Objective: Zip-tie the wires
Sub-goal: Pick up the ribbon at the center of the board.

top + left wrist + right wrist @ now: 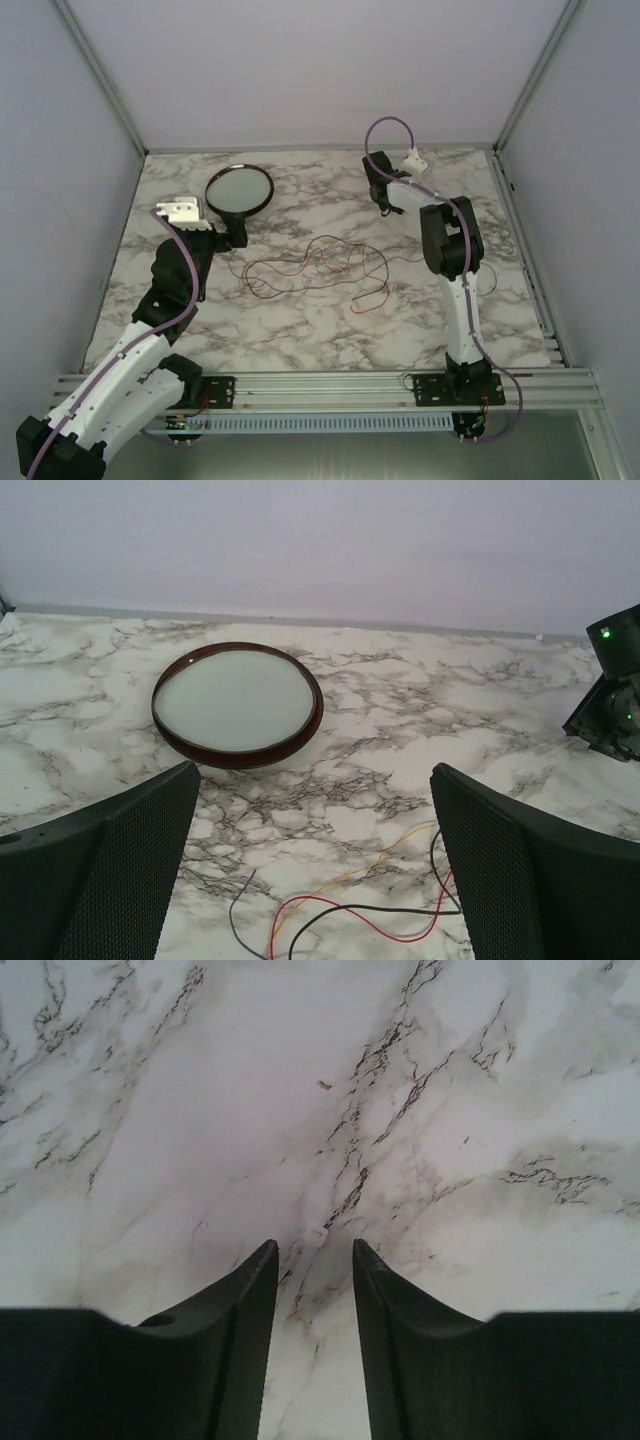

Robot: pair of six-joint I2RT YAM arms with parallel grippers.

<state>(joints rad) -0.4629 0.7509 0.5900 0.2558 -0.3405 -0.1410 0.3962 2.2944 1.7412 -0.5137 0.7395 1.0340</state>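
- White marble-patterned tabletop (300,320) with grey veins, smooth and faintly glossy, is boxed in by plain pale lilac walls (300,70).
- Thin flexible wires (310,265), dark red and black with one yellowish strand, lie in a loose flat tangle mid-table. They sit between the two arms, untied, and neither gripper touches them.
- Left gripper (315,780) has two broad black fingers with a fine mesh-like texture. It is spread wide and empty, high over the table, with the nearest loops of the wires just ahead of it.
- Round shallow dish (238,702), with a dark brown rim and a pale matt inside, sits just beyond the left gripper at the far left.
- Right gripper (312,1245) has smooth, dark, tapered fingers and points down at bare marble at the far right, well apart from the wires. Its fingers are a narrow gap apart and clamp nothing I can make out.
- Small pale fleck (316,1231) lies on the marble at the right gripper's tips. It is too faint to say whether it is a zip tie.
- Likely risk: something so small, pale and flat on slick stone offers little edge to catch, so closing fingers could miss it or flick it away.
- Further risk: the wires look springy and hair-thin, so gathering them may leave strands outside the bundle. The left gripper could also knock the dish.
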